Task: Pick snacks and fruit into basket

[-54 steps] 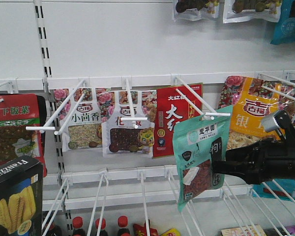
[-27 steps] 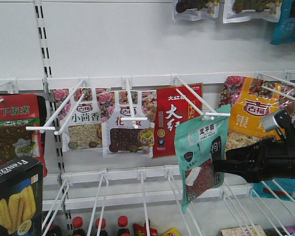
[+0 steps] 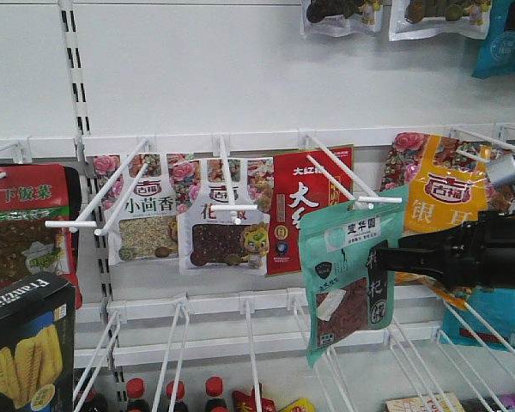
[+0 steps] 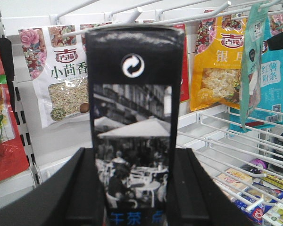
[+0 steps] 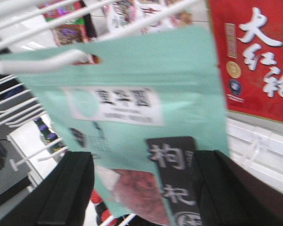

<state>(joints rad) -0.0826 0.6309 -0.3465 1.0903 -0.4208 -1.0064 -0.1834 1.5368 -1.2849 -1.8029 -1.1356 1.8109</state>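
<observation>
Currently, the right gripper [image 3: 390,257] is open at the teal pouch [image 3: 348,279], with its fingers [image 5: 68,193] spread in front of the lower half. The pouch is hanging tilted at the near end of a white peg [image 3: 365,200], just right of the red pouch [image 3: 313,215]. Whether its hole is clearing the peg cannot be told. The left gripper [image 4: 137,188] is gripping the black box [image 4: 132,117] upright, low at the left. The basket is not showing in any view.

Caution: if the hole is catching on the peg's end, a pull is likely to tear the pouch or drag it out of the fingers. A slanted hold would also invite slippage.
</observation>
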